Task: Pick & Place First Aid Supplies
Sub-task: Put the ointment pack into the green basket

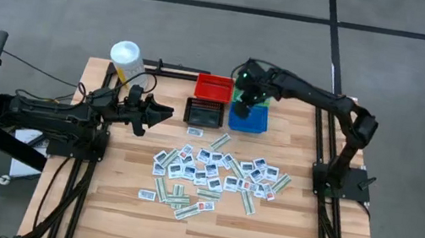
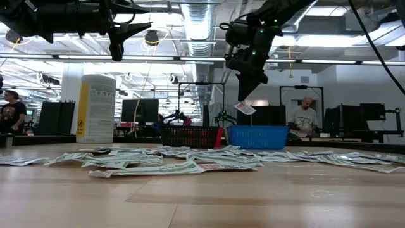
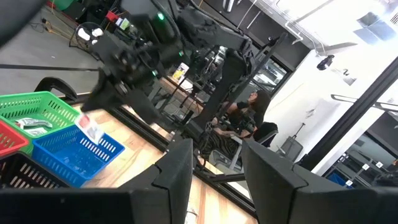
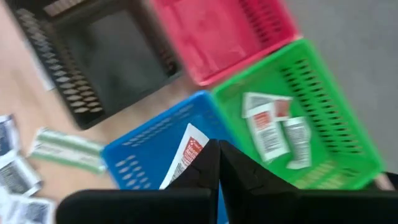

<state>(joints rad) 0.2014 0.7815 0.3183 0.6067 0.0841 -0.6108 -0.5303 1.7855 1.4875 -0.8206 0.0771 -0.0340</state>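
Note:
Many small flat packets (image 1: 212,174) lie scattered on the middle of the wooden table. My right gripper (image 4: 217,163) is shut on one white packet with red print (image 4: 189,149) and hovers above the blue bin (image 1: 248,121), beside the green bin (image 4: 323,106), which holds three packets (image 4: 270,127). In the low view the packet (image 2: 245,107) hangs over the blue bin (image 2: 256,135). My left gripper (image 1: 164,113) is open and waits in the air left of the black bin (image 1: 204,114), touching nothing. My right gripper pinches the white packet by its upper end (image 4: 200,154) between its two fingers, coming from above and pointing down. The packet is lifted clear and hangs tilted below the fingertips (image 2: 248,100), over the blue bin.
The red bin (image 1: 214,87) and the black bin stand left of the blue and green ones at the table's far side. A white tub with a yellow label (image 1: 125,58) stands at the far left corner. People sit in the room beyond (image 2: 306,117).

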